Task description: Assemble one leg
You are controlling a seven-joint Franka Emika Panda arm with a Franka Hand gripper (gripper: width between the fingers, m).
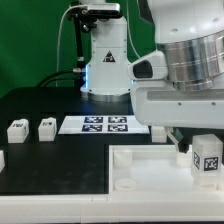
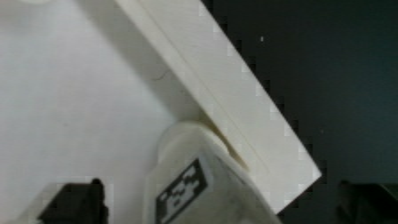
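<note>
- The leg (image 1: 207, 158) stands upright at the tray's (image 1: 140, 172) near corner on the exterior view's right, its long axis vertical and its tag facing the camera
- In the wrist view the leg (image 2: 192, 188) lies against the tray's raised rim (image 2: 214, 90); whether it sits in a socket cannot be told
- The gripper (image 2: 214, 208) has its jaws spread wide, one dark finger (image 2: 71, 203) apart from the leg and not clamping it
- Several other small blocks (image 1: 17, 128) (image 1: 46, 127) stand on the black table (image 1: 50, 170), beside the marker board (image 1: 105, 124)
</note>
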